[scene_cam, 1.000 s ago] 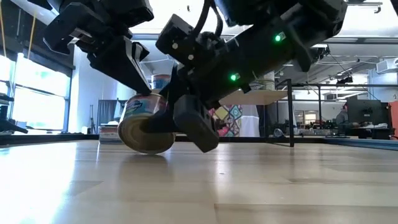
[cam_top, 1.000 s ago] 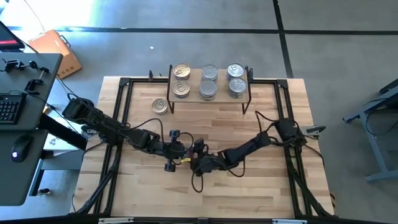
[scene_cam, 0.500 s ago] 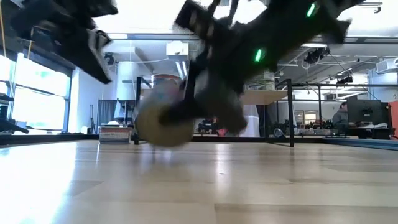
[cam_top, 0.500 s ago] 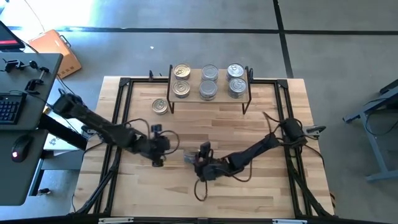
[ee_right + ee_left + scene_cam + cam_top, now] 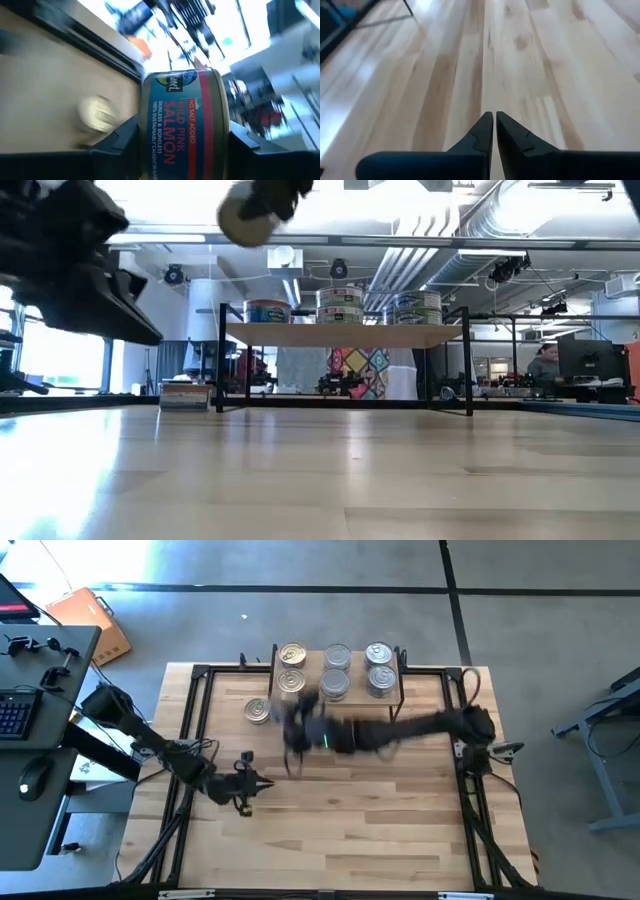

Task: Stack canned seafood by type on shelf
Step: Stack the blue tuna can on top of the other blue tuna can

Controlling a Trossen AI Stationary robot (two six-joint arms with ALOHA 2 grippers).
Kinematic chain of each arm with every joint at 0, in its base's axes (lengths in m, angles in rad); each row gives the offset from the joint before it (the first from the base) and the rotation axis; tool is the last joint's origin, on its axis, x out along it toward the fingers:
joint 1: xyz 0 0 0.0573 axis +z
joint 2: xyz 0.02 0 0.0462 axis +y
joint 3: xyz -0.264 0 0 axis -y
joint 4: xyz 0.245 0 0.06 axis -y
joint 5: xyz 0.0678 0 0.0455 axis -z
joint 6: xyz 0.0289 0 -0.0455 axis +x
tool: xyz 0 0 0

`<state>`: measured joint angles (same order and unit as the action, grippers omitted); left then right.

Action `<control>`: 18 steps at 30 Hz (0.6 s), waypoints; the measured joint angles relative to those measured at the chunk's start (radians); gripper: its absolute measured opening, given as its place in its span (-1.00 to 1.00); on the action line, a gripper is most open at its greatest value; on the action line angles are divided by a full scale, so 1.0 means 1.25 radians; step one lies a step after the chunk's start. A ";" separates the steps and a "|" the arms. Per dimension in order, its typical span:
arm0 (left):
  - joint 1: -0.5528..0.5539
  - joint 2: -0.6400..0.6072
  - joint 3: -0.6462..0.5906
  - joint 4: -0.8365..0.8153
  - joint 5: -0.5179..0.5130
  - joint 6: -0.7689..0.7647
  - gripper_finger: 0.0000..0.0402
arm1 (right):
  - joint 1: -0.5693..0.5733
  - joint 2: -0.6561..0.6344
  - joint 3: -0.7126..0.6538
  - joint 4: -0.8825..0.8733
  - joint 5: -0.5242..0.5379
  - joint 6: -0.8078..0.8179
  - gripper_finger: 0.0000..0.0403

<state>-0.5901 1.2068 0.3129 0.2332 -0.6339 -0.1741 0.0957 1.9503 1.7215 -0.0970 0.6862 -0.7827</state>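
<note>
Salmon tin [image 5: 183,120] clamped in right gripper [image 5: 182,132] (airborne, near shelf [image 5: 355,690]).

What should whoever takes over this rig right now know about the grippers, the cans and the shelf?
Right gripper: shut on a salmon can, carried high in front of the shelf, near its left end.
Left gripper: shut, empty, low over the table, left of centre.
Done: cans in three rows on the shelf, left row gold-lidded.
Left: set the held can on its matching stack; one loose can sits on the table left of the shelf.
</note>
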 joint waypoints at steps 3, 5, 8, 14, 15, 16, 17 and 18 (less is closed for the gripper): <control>0.050 0.000 -0.062 0.157 0.054 0.078 -0.93 | -0.117 0.002 0.066 -0.045 -0.063 -0.002 -0.15; 0.082 -0.001 -0.087 0.238 0.068 0.124 -0.93 | -0.190 0.002 0.097 -0.058 -0.162 0.015 -0.15; 0.128 -0.001 -0.108 0.320 0.068 0.202 -0.93 | -0.276 0.022 0.129 -0.058 -0.255 0.033 -0.15; 0.224 -0.024 -0.098 0.339 0.066 0.322 -0.93 | -0.383 0.108 0.193 -0.062 -0.332 -0.009 -0.15; 0.237 -0.029 -0.096 0.339 0.063 0.332 -0.93 | -0.395 0.114 0.199 -0.060 -0.340 -0.014 -0.15; 0.247 -0.033 -0.095 0.339 0.064 0.342 -0.93 | -0.405 0.120 0.199 -0.057 -0.341 -0.024 -0.15; 0.255 -0.039 -0.095 0.337 0.064 0.349 -0.93 | -0.413 0.126 0.199 -0.056 -0.343 -0.038 -0.15; 0.261 -0.043 -0.095 0.337 0.064 0.351 -0.93 | -0.420 0.130 0.198 -0.056 -0.345 -0.047 -0.15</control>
<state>-0.2637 1.1526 0.1944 0.6547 -0.5546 0.2643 -0.4297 2.1123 1.9685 -0.1676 0.2552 -0.8408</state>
